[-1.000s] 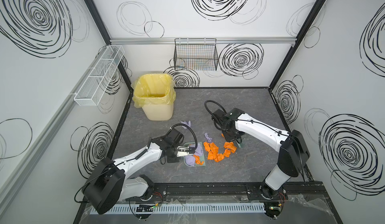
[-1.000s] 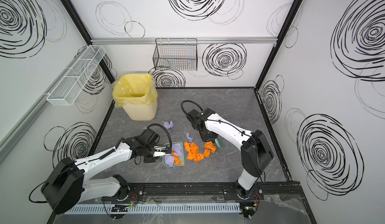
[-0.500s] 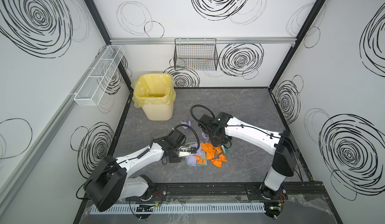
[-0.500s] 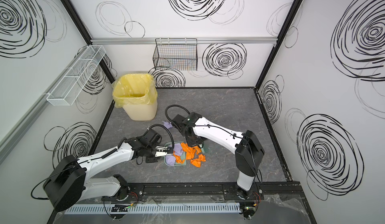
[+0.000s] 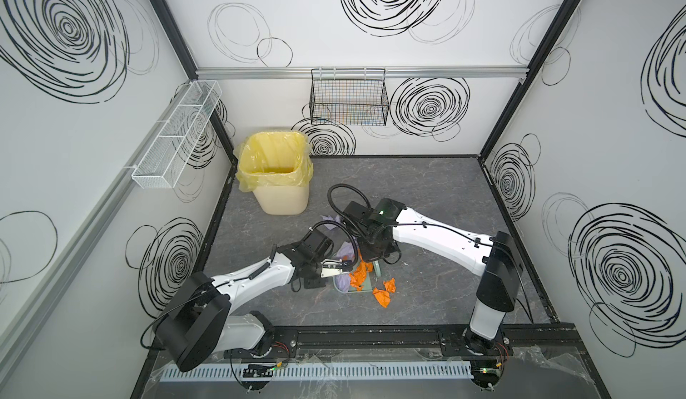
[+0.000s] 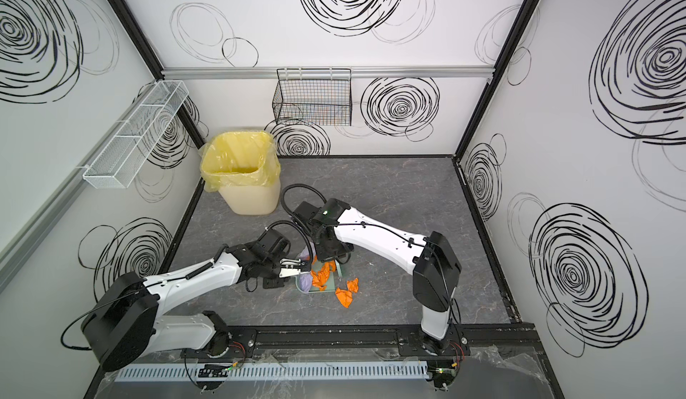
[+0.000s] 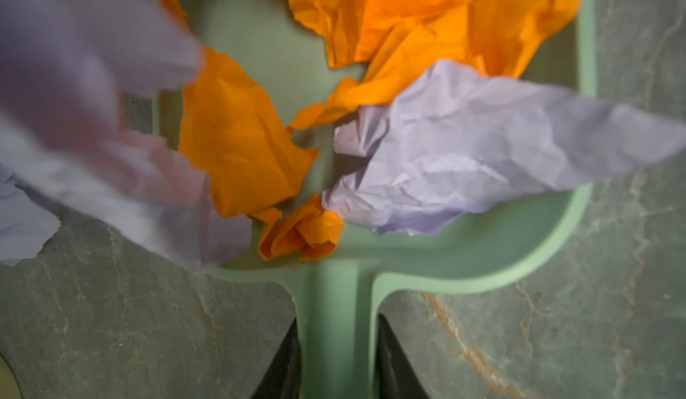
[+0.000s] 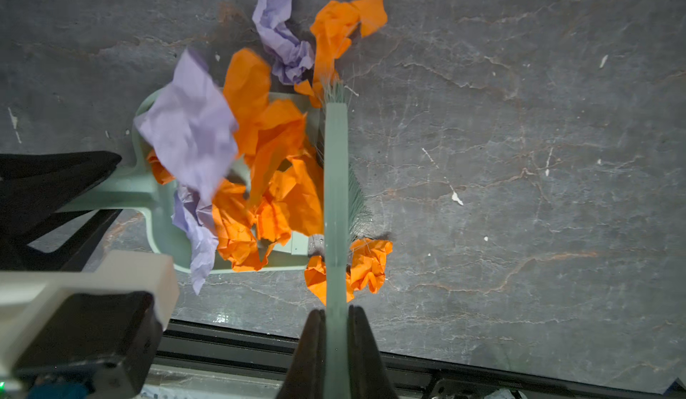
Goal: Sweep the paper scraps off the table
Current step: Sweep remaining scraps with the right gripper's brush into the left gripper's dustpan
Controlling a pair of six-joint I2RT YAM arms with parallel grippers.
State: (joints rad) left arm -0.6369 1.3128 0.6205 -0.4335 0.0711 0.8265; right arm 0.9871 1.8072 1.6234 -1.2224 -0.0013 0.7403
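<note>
A pale green dustpan (image 7: 519, 267) lies flat on the dark grey table (image 5: 427, 193). My left gripper (image 7: 337, 326) is shut on its handle. Orange paper scraps (image 8: 282, 178) and lilac paper scraps (image 8: 189, 129) are heaped in the pan. My right gripper (image 8: 336, 315) is shut on a green brush (image 8: 336, 193), whose bristles stand at the pan's open mouth. Two orange scraps (image 8: 371, 263) lie outside the pan by the brush. These orange scraps (image 5: 384, 293) show in both top views. One lilac scrap (image 8: 278, 33) and an orange one lie beyond the brush tip. Another lilac scrap (image 5: 328, 218) lies behind the right wrist.
A cream bin with a yellow liner (image 5: 274, 178) stands at the back left of the table. A black wire basket (image 5: 349, 100) hangs on the back wall, a white mesh rack (image 5: 178, 133) on the left wall. The black frame rail (image 8: 482, 371) runs along the front edge of the table, well away from the brush hand.
My right arm has swept the brush leftward to the dustpan's mouth, pushing the orange scraps into the pan. The left arm and dustpan have hardly moved.
</note>
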